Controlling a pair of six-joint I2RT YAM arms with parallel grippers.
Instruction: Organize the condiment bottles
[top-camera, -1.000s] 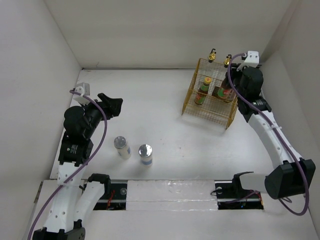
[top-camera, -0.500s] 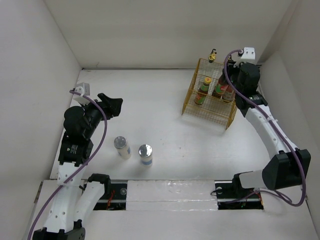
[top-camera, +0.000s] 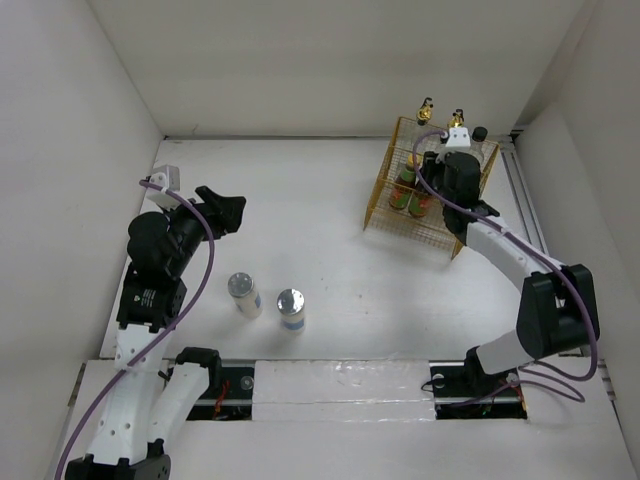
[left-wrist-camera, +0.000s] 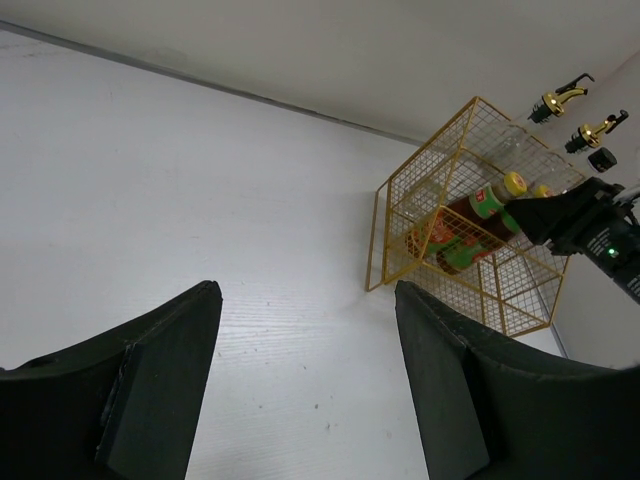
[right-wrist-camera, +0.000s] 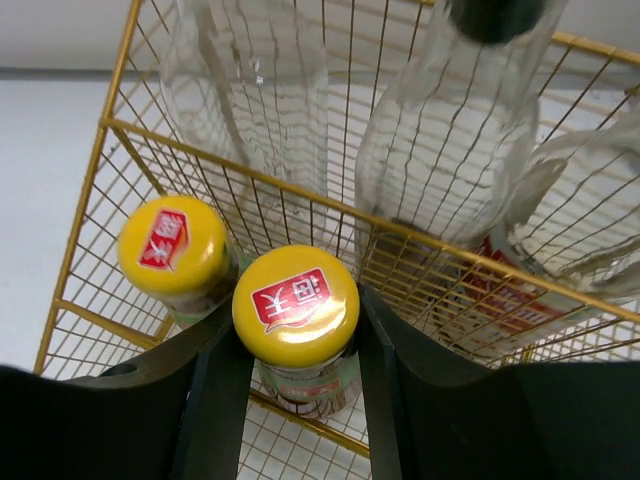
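One yellow-capped sauce bottle (right-wrist-camera: 295, 305) is clasped by the right gripper (right-wrist-camera: 297, 335) inside the yellow wire basket (right-wrist-camera: 108, 128), just beside the second sauce bottle (right-wrist-camera: 172, 245) (placement is judged the step in hand). A release and a clean upward withdrawal are called for next. The left gripper (left-wrist-camera: 305, 300) is held agape and empty. Two silver-lidded jars (top-camera: 243, 291) stand on the table (top-camera: 330, 200), well apart from the basket.

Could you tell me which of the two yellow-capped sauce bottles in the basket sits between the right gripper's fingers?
The nearer bottle in the right wrist view, flanked by both fingers of the right gripper; the other bottle stands free beside it.
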